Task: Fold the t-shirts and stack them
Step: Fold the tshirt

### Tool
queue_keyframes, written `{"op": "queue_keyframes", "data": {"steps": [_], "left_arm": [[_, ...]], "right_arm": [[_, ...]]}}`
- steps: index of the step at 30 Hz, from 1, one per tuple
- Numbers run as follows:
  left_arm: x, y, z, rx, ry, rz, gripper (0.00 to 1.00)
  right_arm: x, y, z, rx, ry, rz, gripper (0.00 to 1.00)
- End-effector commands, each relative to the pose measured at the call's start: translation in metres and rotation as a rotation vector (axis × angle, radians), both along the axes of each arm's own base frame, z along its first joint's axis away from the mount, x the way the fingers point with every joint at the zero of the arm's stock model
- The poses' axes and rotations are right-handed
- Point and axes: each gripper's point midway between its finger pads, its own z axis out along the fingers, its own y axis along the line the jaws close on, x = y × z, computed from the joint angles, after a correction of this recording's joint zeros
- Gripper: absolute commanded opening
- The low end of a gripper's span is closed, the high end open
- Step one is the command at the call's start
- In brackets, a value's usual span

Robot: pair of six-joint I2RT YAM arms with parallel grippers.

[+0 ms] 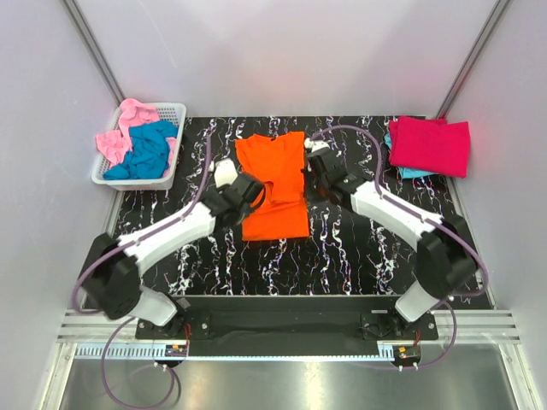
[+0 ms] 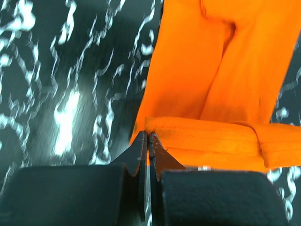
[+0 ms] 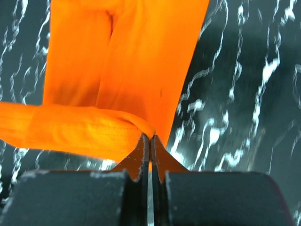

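Centrally on black marbled table [image 1: 359,248]: orange t-shirt [image 1: 275,171], long axis running away from arm bases toward far wall. Left gripper [image 1: 249,190] at shirt's left edge, right gripper [image 1: 318,173] at right edge, about mid-length, both equally near. Wrist views: each pair of jaws shut tight, pinching one end of doubled-over orange band spanning between them. Crimson-pink t-shirt [image 1: 432,143] lies folded far right, over teal t-shirt [image 1: 408,173]. White basket [image 1: 128,182] far left holds more shirts.
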Motion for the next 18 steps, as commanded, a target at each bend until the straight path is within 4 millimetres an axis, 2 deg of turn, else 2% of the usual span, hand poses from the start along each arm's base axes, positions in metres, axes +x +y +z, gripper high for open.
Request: {"op": "queue_keyframes", "data": {"steps": [1,2,3,4,5,6,7,8,9,10,11,12,14,18], "left_arm": [[0.051,-0.019,0.021,-0.011,-0.08,-0.059,0.0],[0.061,-0.025,0.018,-0.012,-0.08,-0.07,0.0],[0.071,-0.027,0.003,0.006,-0.049,-0.074,0.0],[0.078,-0.031,-0.002,0.005,-0.039,-0.086,0.0],[0.092,-0.039,0.005,-0.007,-0.066,-0.103,0.0],[0.101,-0.038,-0.012,0.016,-0.032,-0.096,0.0],[0.108,-0.041,-0.013,0.015,-0.031,-0.097,0.0],[0.119,-0.045,-0.007,0.007,-0.047,-0.101,0.0],[0.127,-0.042,-0.01,0.01,-0.041,-0.092,0.0],[0.137,-0.044,-0.014,0.017,-0.042,-0.084,0.0],[0.142,-0.043,-0.016,0.023,-0.039,-0.079,0.0],[0.152,-0.04,-0.018,0.027,-0.041,-0.065,0.0],[0.16,-0.036,-0.021,0.037,-0.044,-0.048,0.0],[0.176,-0.025,-0.02,0.056,-0.057,-0.011,0.0]], "right_arm": [[0.045,0.003,0.006,0.014,-0.066,0.033,0.0],[0.051,0.005,0.002,0.021,-0.063,0.038,0.0],[0.057,0.006,0.0,0.028,-0.059,0.036,0.0],[0.067,0.01,0.003,0.05,-0.069,0.043,0.0],[0.076,0.006,-0.011,0.039,-0.046,0.031,0.0],[0.083,0.007,-0.014,0.044,-0.043,0.031,0.0],[0.091,0.012,-0.011,0.068,-0.049,0.04,0.0],[0.097,0.012,-0.024,0.065,-0.027,0.038,0.0],[0.102,0.011,-0.029,0.067,-0.022,0.037,0.0],[0.111,0.016,-0.023,0.082,-0.038,0.045,0.0],[0.115,0.017,-0.036,0.075,-0.02,0.046,0.0],[0.124,0.017,-0.033,0.087,-0.028,0.042,0.0],[0.132,0.017,-0.047,0.087,-0.008,0.041,0.0],[0.149,0.015,-0.05,0.106,-0.008,0.031,0.0]]}}
